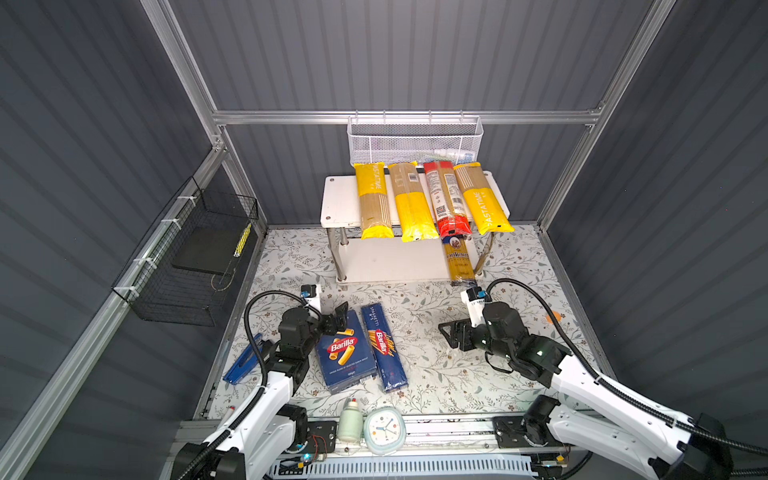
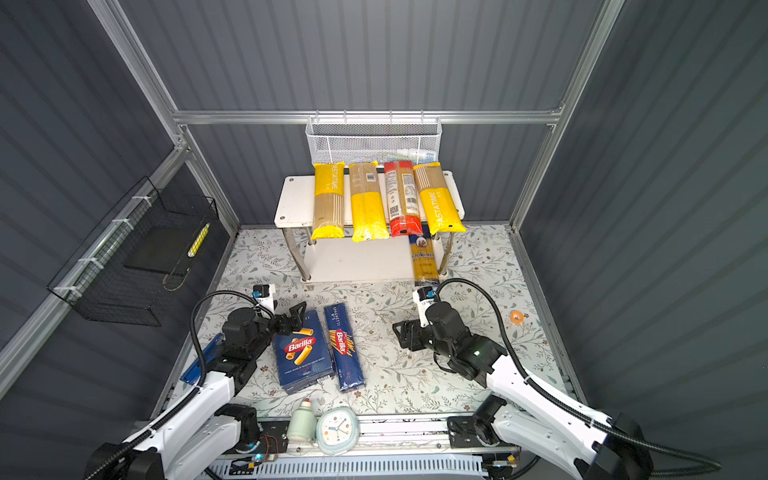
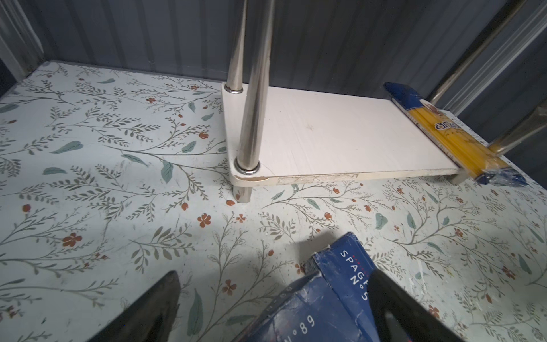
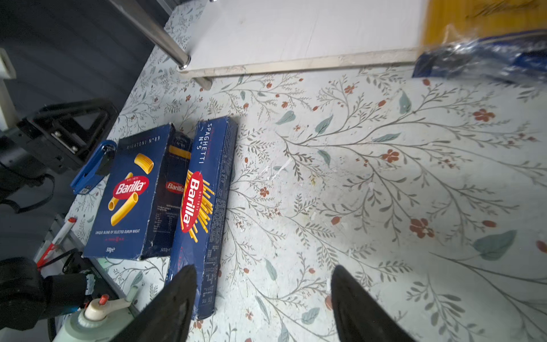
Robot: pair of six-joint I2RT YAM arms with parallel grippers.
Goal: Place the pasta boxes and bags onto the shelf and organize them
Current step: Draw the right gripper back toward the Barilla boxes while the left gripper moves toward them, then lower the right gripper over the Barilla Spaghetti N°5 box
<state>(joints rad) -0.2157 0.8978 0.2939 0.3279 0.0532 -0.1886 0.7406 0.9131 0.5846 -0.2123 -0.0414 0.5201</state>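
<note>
On the shelf's (image 1: 338,203) top tier: four bags in a row, front to back. There's the first yellow bag (image 1: 374,199), the second yellow bag (image 1: 413,205), the red bag (image 1: 446,199) and the third yellow bag (image 1: 482,201), near ends poking over the front edge.
Lower tier: the ankara bag (image 1: 459,259) lies along the right end, tip overhanging.
Tabletop (image 1: 457,382): the rigatoni box (image 1: 344,353) and spaghetti box (image 1: 383,347) lie flat, side by side, well short of the shelf.
Left gripper (image 3: 273,275): jaws wide, hovering above the rigatoni box's far end.
Right gripper (image 4: 263,268): jaws part open, nothing between them, apart from the spaghetti box.
</note>
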